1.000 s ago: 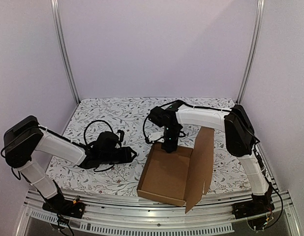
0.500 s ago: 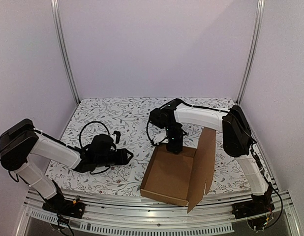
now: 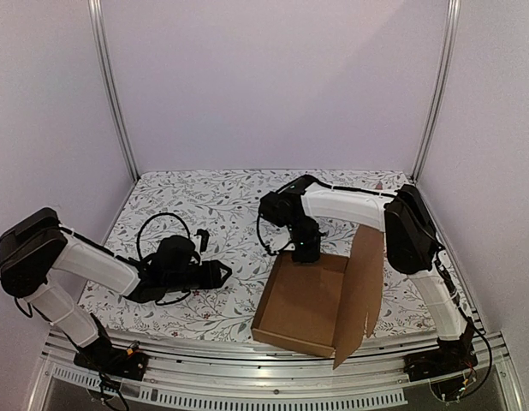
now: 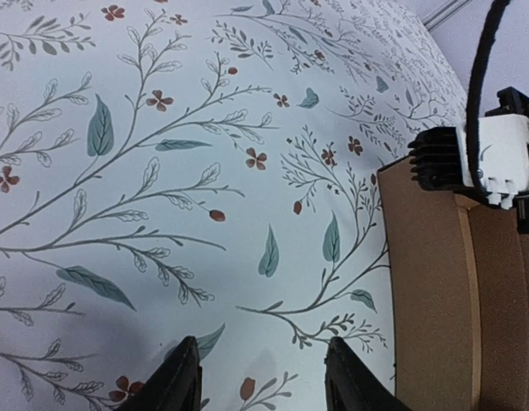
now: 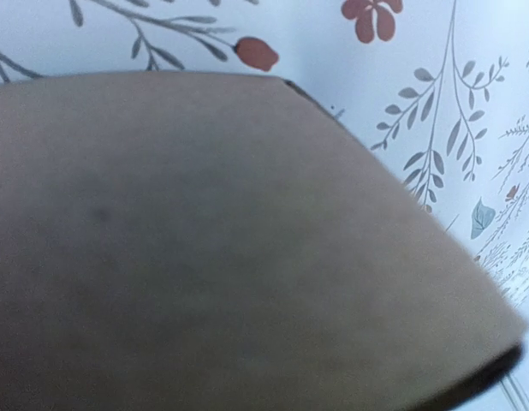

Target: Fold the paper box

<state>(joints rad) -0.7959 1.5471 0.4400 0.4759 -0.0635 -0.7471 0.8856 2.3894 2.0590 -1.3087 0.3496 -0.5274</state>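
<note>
A brown corrugated paper box (image 3: 303, 304) sits toward the near right corner of the floral worktop (image 3: 213, 201). It is a shallow open tray with one tall flap (image 3: 360, 287) standing upright along its right side. It looks light and stiff, likely to slide when pushed and to bend only at its creases, so flap edges seem the best holds. The right tool (image 3: 305, 251) meets the tray's far left corner. Cardboard fills its camera, so I cannot tell whether it grips. The left tool (image 4: 260, 377) lies low beside the box's left side, fingers apart, empty. The upright flap may block reaches from the right edge.
</note>
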